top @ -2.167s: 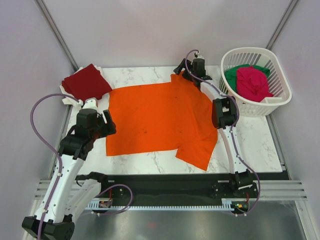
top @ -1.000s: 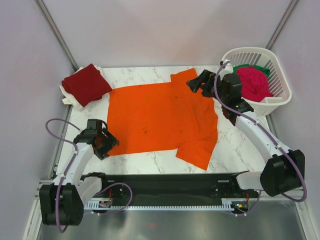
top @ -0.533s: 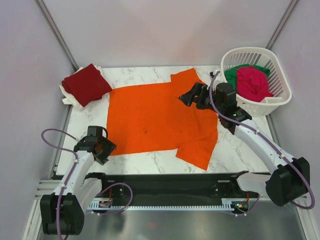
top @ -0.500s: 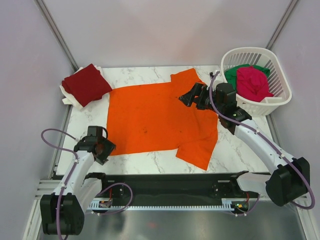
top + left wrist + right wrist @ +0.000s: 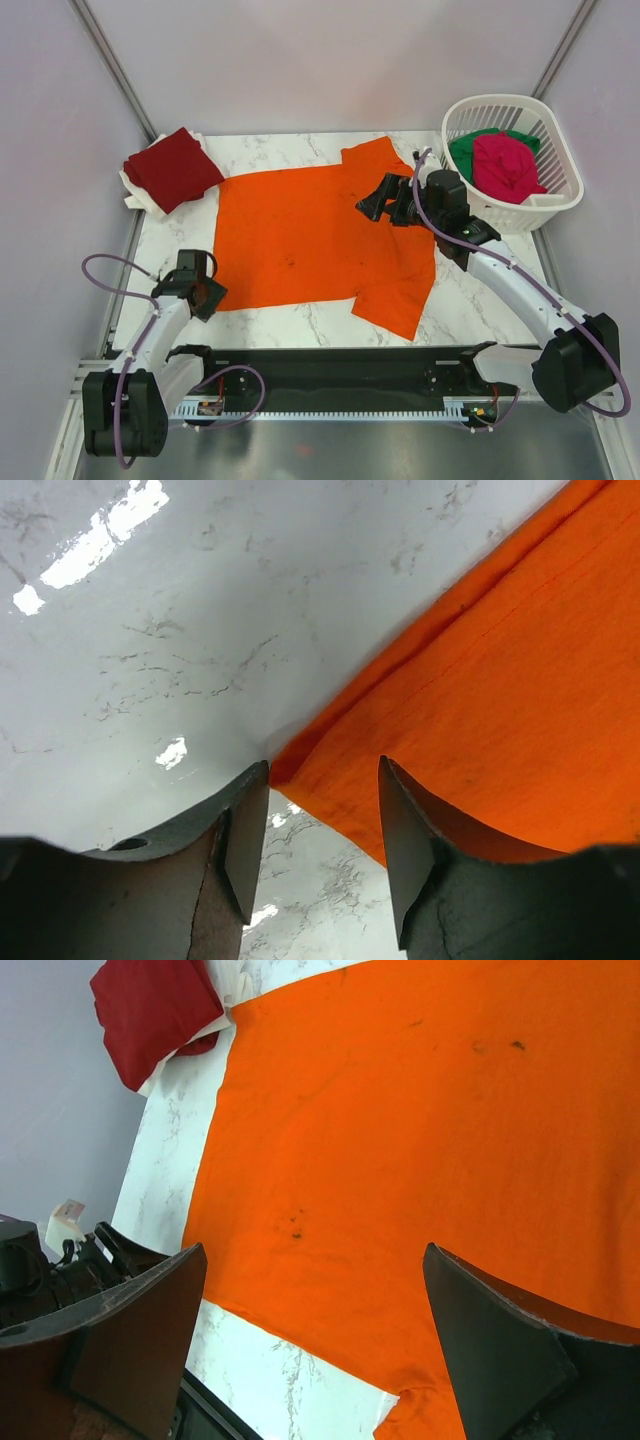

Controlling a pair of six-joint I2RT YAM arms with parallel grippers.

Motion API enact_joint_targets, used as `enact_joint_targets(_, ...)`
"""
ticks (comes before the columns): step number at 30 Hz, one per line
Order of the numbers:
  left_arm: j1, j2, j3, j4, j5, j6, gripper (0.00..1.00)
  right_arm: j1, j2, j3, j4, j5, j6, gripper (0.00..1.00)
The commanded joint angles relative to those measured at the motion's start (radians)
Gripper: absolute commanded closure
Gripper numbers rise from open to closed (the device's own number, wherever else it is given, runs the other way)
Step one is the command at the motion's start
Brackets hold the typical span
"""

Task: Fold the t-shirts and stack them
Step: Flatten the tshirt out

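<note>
The bright orange t-shirt lies spread flat on the marble table. My left gripper is open, low at the shirt's near-left corner; in the left wrist view that corner lies between the jaws, not gripped. My right gripper is open and empty, held above the shirt's far-right part; its wrist view looks down on the orange cloth. The dark red t-shirt lies folded at the far-left corner. The magenta-pink t-shirt and the green t-shirt lie in the basket.
The white lattice basket stands at the far right of the table. The dark red shirt also shows in the right wrist view, on white cloth. A black rail runs along the table's near edge.
My right gripper has swung from the far shirt edge by the basket up and toward the near side, over the shirt. My left arm has dropped down to the shirt's near-left corner.
</note>
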Motion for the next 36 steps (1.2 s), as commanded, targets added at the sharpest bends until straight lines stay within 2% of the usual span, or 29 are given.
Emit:
enact_joint_targets(1, 0.005, 0.014, -0.009, 0.07, -0.013, -0.019, 0.46, 0.003, 0.005, 0.003, 0.003, 0.009, -0.021, 0.02)
enact_joint_targets(4, 0.005, 0.016, -0.008, 0.077, -0.014, -0.014, 0.58, 0.003, 0.005, 0.003, -0.003, 0.011, -0.023, 0.02)
enact_joint_targets(5, 0.005, 0.016, -0.008, 0.078, -0.013, -0.014, 0.67, 0.005, 0.005, 0.002, -0.006, 0.015, -0.024, 0.02)
enact_joint_targets(7, 0.005, 0.013, -0.006, 0.081, -0.013, -0.009, 0.74, 0.003, 0.001, -0.002, -0.029, 0.025, -0.032, 0.02)
enact_joint_targets(8, 0.005, 0.011, -0.006, 0.084, -0.011, -0.006, 0.82, 0.003, -0.002, -0.002, -0.047, 0.035, -0.036, 0.02)
enact_joint_targets(11, 0.005, 0.007, -0.008, 0.092, -0.005, 0.001, 0.94, 0.003, -0.027, -0.009, -0.194, 0.193, -0.041, 0.02)
enact_joint_targets(12, 0.005, 0.007, -0.009, 0.093, -0.005, 0.006, 0.96, 0.003, -0.05, -0.015, -0.245, 0.316, -0.038, 0.02)
enact_joint_targets(16, 0.005, -0.002, -0.014, 0.106, 0.006, 0.02, 0.98, 0.002, -0.139, -0.145, -0.426, 0.433, -0.015, 0.02)
enact_joint_targets(20, 0.005, -0.01, -0.015, 0.116, 0.018, 0.035, 0.98, 0.002, -0.231, -0.307, -0.488, 0.327, 0.039, 0.02)
enact_joint_targets(22, 0.005, -0.013, -0.018, 0.12, 0.021, 0.038, 0.98, 0.003, -0.281, -0.386, -0.512, 0.279, 0.069, 0.04)
enact_joint_targets(24, 0.005, -0.025, -0.023, 0.123, 0.024, 0.043, 0.98, 0.043, -0.318, -0.397, -0.541, 0.25, 0.132, 0.08)
enact_joint_targets(29, 0.005, -0.041, -0.029, 0.13, 0.032, 0.052, 0.98, 0.078, -0.348, -0.439, -0.575, 0.239, 0.189, 0.14)
enact_joint_targets(32, 0.005, -0.042, -0.031, 0.133, 0.035, 0.057, 0.98, 0.104, -0.343, -0.508, -0.519, 0.152, 0.258, 0.17)
enact_joint_targets(36, 0.005, -0.048, -0.032, 0.135, 0.036, 0.057, 0.98, 0.143, -0.334, -0.554, -0.515, 0.186, 0.283, 0.18)
